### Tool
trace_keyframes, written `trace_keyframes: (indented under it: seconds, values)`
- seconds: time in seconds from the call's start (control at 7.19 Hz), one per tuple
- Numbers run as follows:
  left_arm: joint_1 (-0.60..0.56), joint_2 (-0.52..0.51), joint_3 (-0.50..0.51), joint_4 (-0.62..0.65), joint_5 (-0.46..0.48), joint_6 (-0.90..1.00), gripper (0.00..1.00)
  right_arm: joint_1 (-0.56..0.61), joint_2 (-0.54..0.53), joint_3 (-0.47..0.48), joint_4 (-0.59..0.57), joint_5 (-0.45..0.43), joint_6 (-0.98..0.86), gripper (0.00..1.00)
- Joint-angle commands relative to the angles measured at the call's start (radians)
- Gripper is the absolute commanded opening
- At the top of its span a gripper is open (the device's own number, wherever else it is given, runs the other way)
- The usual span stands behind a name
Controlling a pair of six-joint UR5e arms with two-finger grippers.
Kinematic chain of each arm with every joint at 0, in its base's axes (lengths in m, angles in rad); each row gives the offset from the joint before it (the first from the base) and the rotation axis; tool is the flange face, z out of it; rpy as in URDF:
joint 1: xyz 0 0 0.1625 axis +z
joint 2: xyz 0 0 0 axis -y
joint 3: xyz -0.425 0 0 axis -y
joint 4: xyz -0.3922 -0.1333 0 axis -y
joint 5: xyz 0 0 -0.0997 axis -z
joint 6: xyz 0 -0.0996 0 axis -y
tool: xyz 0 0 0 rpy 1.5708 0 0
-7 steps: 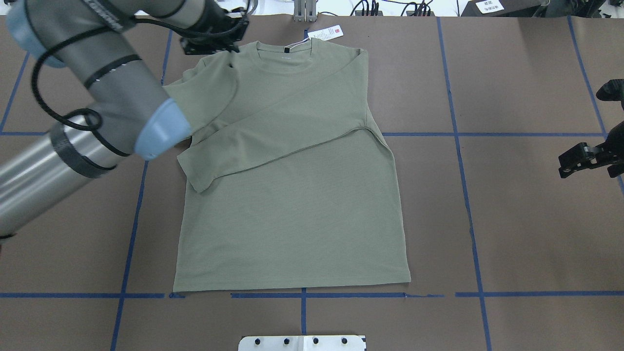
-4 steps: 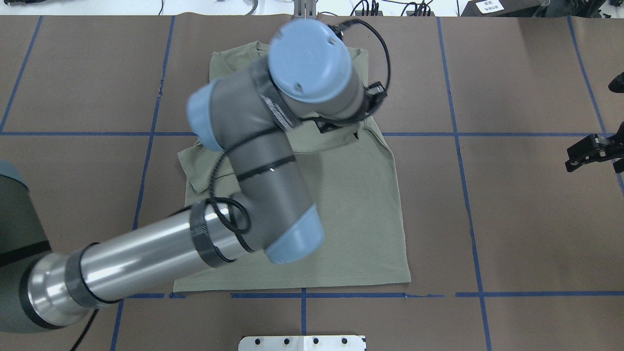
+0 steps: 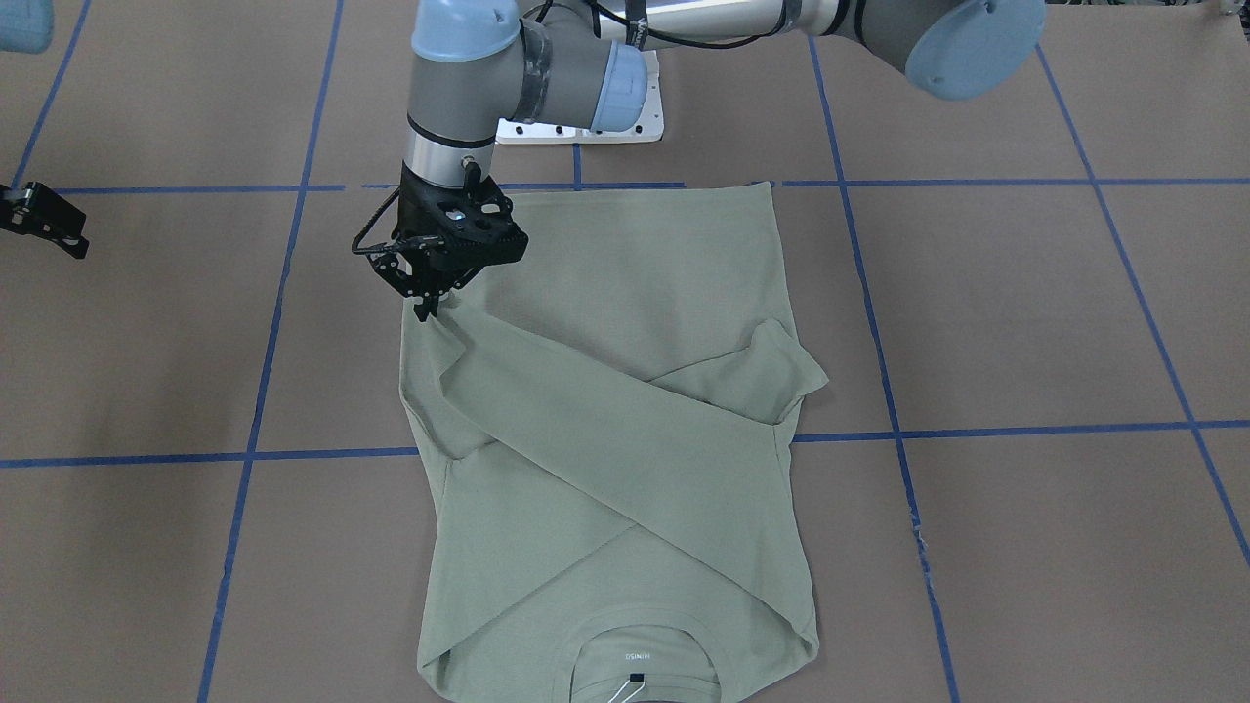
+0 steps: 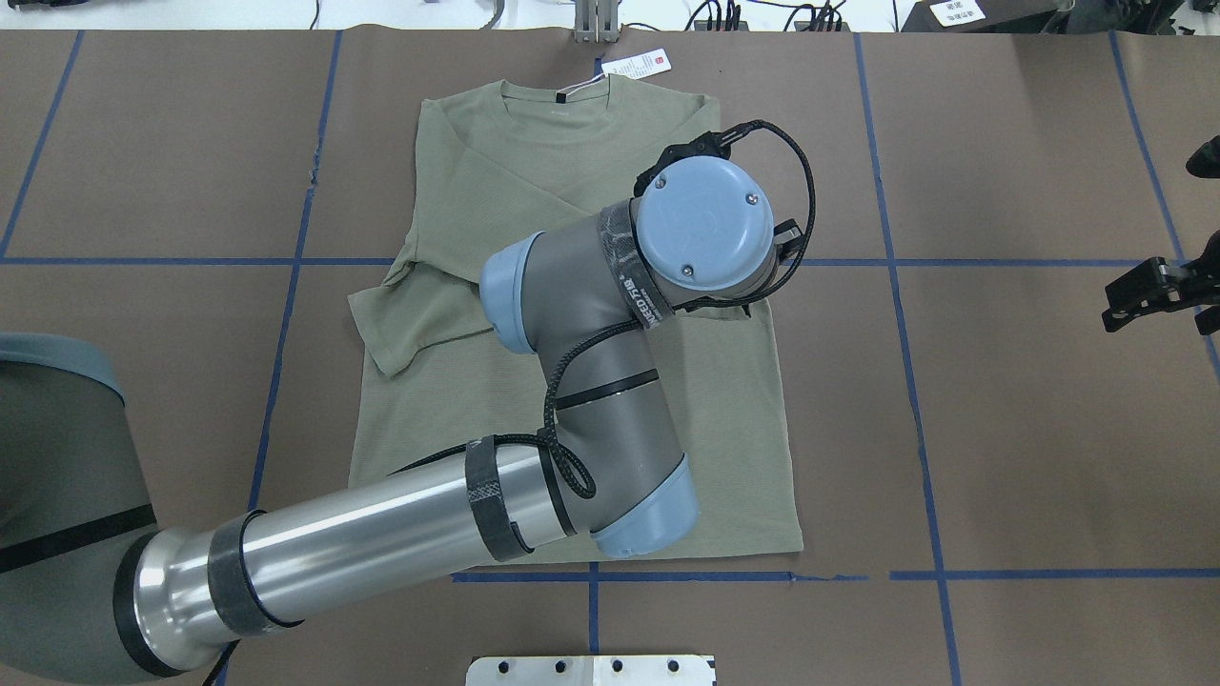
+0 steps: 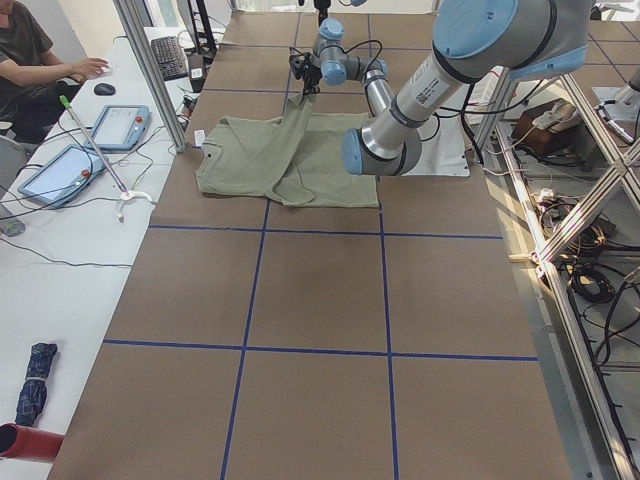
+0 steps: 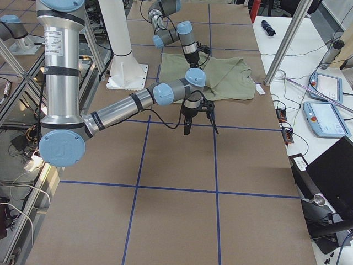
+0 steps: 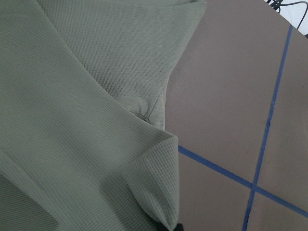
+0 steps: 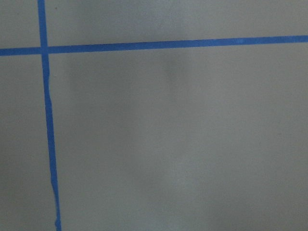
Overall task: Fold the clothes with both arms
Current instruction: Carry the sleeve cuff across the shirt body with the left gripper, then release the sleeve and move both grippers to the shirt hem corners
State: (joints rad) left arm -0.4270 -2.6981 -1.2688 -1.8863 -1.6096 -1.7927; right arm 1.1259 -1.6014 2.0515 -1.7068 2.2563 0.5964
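The shirt (image 3: 625,410) lay flat on the table (image 3: 977,312), sleeves crossed over its body. The left fingers (image 3: 424,303) pinched a sleeve cuff (image 7: 154,187) at the shirt's side; the right fingers (image 3: 59,234) hung spread, empty. The cuff likely needed lowering flat, inside the edge, before release.

My left black two-finger gripper (image 3: 428,309) has swung from the collar across the sage-green knit shirt (image 3: 664,264), drawing its long sleeve (image 3: 605,469) diagonally over the chest.
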Motion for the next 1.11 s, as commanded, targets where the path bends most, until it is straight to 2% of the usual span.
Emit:
trace_keyframes:
  seconds: [0.0,0.28,0.56,0.7,0.83,0.97]
  values:
    - [0.045,-0.032,0.054,-0.092,0.005,-0.007,1.00,0.000,0.033,-0.033,0.001,0.000,-0.001,1.00]
    - [0.042,0.003,0.034,-0.116,0.005,0.105,1.00,-0.001,0.061,-0.042,0.012,0.020,-0.001,1.00]
    - [0.005,0.134,-0.141,-0.085,-0.004,0.180,1.00,-0.011,0.063,-0.048,0.094,0.060,0.049,1.00]
    - [-0.015,0.209,-0.258,-0.004,-0.013,0.250,1.00,-0.065,0.066,-0.045,0.184,0.059,0.165,1.00]
    - [-0.035,0.294,-0.361,0.062,-0.074,0.315,1.00,-0.168,0.072,-0.045,0.294,0.007,0.363,1.00]
    - [-0.062,0.433,-0.488,0.079,-0.114,0.379,1.00,-0.299,0.102,-0.040,0.355,-0.118,0.522,1.00]
